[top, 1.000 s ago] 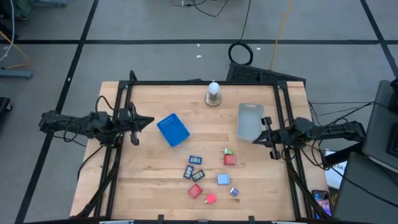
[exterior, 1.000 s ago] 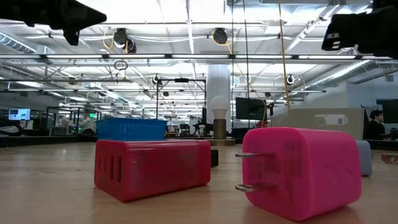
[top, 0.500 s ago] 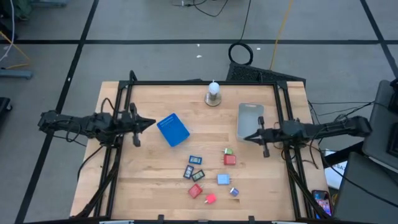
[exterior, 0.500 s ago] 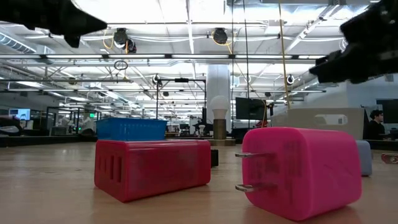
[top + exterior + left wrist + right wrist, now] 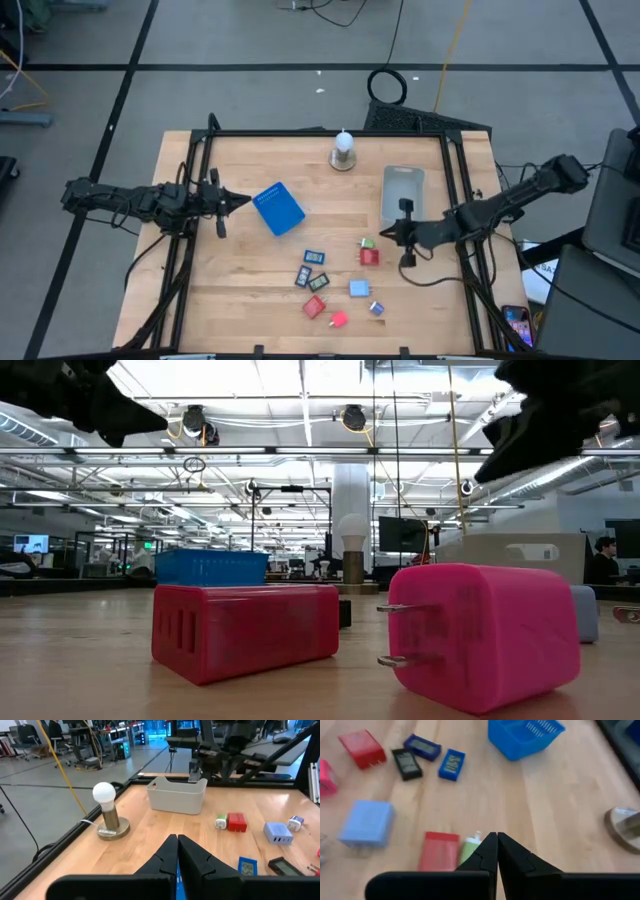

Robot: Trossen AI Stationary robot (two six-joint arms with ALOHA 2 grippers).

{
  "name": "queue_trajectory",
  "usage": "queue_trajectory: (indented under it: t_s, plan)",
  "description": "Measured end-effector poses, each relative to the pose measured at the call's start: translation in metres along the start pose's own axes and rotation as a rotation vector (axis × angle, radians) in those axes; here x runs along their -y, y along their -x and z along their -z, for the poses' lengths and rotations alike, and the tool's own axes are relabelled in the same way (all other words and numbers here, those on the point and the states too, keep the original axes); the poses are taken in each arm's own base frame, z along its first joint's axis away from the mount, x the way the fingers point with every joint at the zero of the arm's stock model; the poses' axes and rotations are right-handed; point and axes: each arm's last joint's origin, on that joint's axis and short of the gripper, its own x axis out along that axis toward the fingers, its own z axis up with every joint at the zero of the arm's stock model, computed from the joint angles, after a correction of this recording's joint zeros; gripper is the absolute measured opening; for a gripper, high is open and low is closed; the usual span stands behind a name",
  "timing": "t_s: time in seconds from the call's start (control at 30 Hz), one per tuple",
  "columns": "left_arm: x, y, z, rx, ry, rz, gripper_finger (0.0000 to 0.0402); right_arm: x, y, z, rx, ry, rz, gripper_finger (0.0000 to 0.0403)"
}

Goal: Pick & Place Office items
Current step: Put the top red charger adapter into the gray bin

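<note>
Several small office items lie on the wooden table's near middle: a red block (image 5: 369, 257) beside a green piece (image 5: 366, 243), a light blue block (image 5: 358, 289), a purple piece (image 5: 376, 309), a second red block (image 5: 313, 307), a pink plug block (image 5: 338, 320) and flat blue and dark pieces (image 5: 312, 268). My right gripper (image 5: 382, 234) hangs shut, holding nothing, above and just right of the red block (image 5: 440, 851) and the green piece (image 5: 469, 849). My left gripper (image 5: 247, 199) waits shut and empty at the table's left, beside the blue basket (image 5: 278, 208).
A grey bin (image 5: 402, 192) stands at the right, just beyond my right gripper. A white bulb on a round base (image 5: 343, 150) stands at the far edge. A black frame (image 5: 320, 133) runs around the table. In the low view, the pink block (image 5: 480, 635) and a red block (image 5: 245, 630) lie closest.
My right gripper has swung out from the table's right edge toward the left and a little nearer, past the grey bin to the red and green pieces, tipping downward and rolling as it went. It has stayed shut. The items have not moved.
</note>
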Motion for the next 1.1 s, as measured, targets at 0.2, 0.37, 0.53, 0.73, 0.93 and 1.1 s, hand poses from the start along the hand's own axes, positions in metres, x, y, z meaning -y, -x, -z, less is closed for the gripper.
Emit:
queue_trajectory:
  t_s: [0.2,0.37,0.53,0.73,0.93,1.1]
  plan:
    - [0.000,0.000,0.002,-0.022,-0.003,0.008,0.0016,-0.018,-0.012,-0.016,-0.149,-0.025,-0.007,0.0093]
    - [0.002,0.000,0.002,-0.026,0.021,0.063,0.0017,-0.030,-0.026,-0.012,-0.224,-0.046,-0.103,0.0192]
    - [0.003,0.000,0.002,-0.027,0.040,0.088,0.0017,-0.039,-0.042,-0.002,-0.307,-0.019,-0.127,0.0272]
    - [0.003,0.000,0.003,-0.029,0.058,0.089,0.0017,-0.044,-0.057,0.005,-0.343,0.006,-0.109,0.0313]
    - [0.003,0.000,0.003,-0.029,0.074,0.090,0.0017,-0.045,-0.063,0.010,-0.371,-0.047,-0.070,0.0318]
    - [0.003,0.000,0.003,-0.029,0.079,0.099,0.0017,-0.043,-0.067,0.011,-0.379,-0.085,-0.059,0.0318]
